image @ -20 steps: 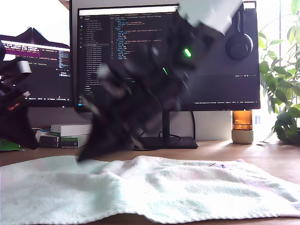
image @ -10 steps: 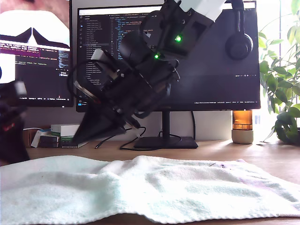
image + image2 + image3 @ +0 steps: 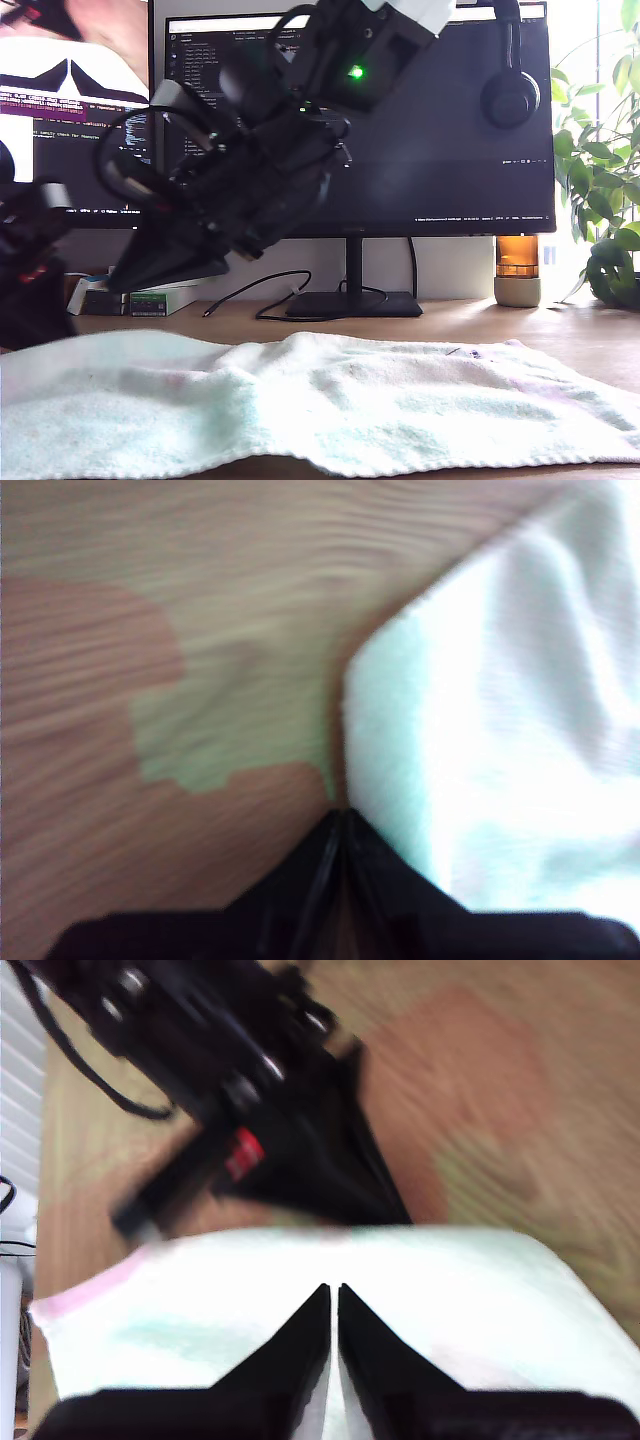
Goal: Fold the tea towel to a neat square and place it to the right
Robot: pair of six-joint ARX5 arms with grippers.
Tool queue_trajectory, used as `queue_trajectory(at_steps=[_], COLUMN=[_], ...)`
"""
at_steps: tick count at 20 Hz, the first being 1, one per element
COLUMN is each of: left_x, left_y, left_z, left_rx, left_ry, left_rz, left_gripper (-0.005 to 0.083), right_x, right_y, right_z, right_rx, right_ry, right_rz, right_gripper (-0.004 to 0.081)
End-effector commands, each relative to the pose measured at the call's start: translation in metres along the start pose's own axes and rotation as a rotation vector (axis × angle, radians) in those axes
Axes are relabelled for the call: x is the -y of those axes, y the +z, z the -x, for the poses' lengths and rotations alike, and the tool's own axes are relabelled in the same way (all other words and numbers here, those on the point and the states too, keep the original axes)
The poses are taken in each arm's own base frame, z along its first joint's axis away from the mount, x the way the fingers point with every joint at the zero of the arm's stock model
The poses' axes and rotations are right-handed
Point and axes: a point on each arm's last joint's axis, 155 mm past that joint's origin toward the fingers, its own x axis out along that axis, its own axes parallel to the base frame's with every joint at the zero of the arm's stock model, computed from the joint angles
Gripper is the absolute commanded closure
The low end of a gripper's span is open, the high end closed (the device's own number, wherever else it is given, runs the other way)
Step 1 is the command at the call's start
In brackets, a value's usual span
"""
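The tea towel (image 3: 330,405), pale mint and fluffy, lies spread flat across the wooden table and fills the front of the exterior view. My second gripper (image 3: 125,280) hangs shut above the towel's part at the exterior view's left, pointing down toward that side. Its fingertips (image 3: 315,1305) are nearly together over the towel (image 3: 440,1300), holding nothing. My first gripper (image 3: 25,290), dark with a red mark, stands low at the exterior view's left edge. It is shut (image 3: 340,818), with its tip at the towel's edge (image 3: 400,740) by a corner.
Two monitors (image 3: 450,130) stand behind the table, with headphones (image 3: 510,95) hung on one. An amber jar (image 3: 517,270) and a plant (image 3: 605,200) are at the exterior view's right. Small boxes (image 3: 150,295) and a cable (image 3: 255,290) lie behind the towel.
My second arm has swung toward the exterior view's left and its gripper tip has lifted off the towel. My first gripper has barely shifted. The towel lies as before.
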Motion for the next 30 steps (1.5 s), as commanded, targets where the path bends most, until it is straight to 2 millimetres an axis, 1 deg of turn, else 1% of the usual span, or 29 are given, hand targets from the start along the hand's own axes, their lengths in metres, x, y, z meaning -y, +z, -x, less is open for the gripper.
queue_trajectory(at_steps=[1,3,5,8,11,13,17,19,20,22,25,27,30], left_x=[0.007,0.017,0.027,0.040,0.047,0.052,0.067,0.076,0.077,0.077,0.073,0.073,0.073], left_y=[-0.015,-0.017,-0.015,-0.012,-0.011,-0.011,-0.016,-0.019,-0.022,-0.026,-0.028,-0.029,-0.029], left_z=[-0.008,-0.009,-0.008,-0.007,-0.006,-0.004,-0.008,-0.013,-0.017,-0.024,-0.027,-0.027,-0.027], left_rx=[-0.045,-0.057,-0.044,-0.030,-0.025,-0.022,-0.053,-0.072,-0.090,-0.116,-0.131,-0.132,-0.134], left_ry=[-0.025,-0.064,-0.120,-0.185,-0.220,-0.249,-0.281,-0.285,-0.262,-0.220,-0.180,-0.180,-0.180], left_rz=[0.016,0.020,0.024,0.026,0.028,0.034,0.020,-0.009,-0.028,-0.064,-0.078,-0.075,-0.075], left_gripper=[0.0795,0.0795,0.0795,0.0795,0.0795,0.0795,0.0795,0.0795,0.0795,0.0795,0.0795,0.0795,0.0795], right_x=[0.007,0.007,0.008,0.021,0.021,0.022,0.019,0.013,0.012,0.010,0.004,0.006,0.009], right_y=[-0.033,-0.045,-0.052,-0.062,-0.066,-0.065,-0.047,-0.037,-0.034,-0.033,-0.035,-0.038,-0.047], right_z=[-0.019,-0.020,-0.018,-0.009,-0.001,0.010,0.038,0.046,0.048,0.048,0.042,0.037,0.030], right_rx=[-0.070,-0.110,-0.139,-0.170,-0.183,-0.184,-0.142,-0.121,-0.115,-0.116,-0.131,-0.142,-0.168], right_ry=[0.005,0.007,0.007,-0.008,0.032,0.058,0.118,0.138,0.138,0.141,0.127,0.089,0.068], right_rz=[-0.033,-0.040,-0.045,-0.091,-0.133,-0.165,-0.203,-0.197,-0.192,-0.189,-0.168,-0.134,-0.114], right_gripper=[0.0783,0.0783,0.0783,0.0783,0.0783,0.0783,0.0783,0.0783,0.0783,0.0783,0.0783,0.0783,0.0783])
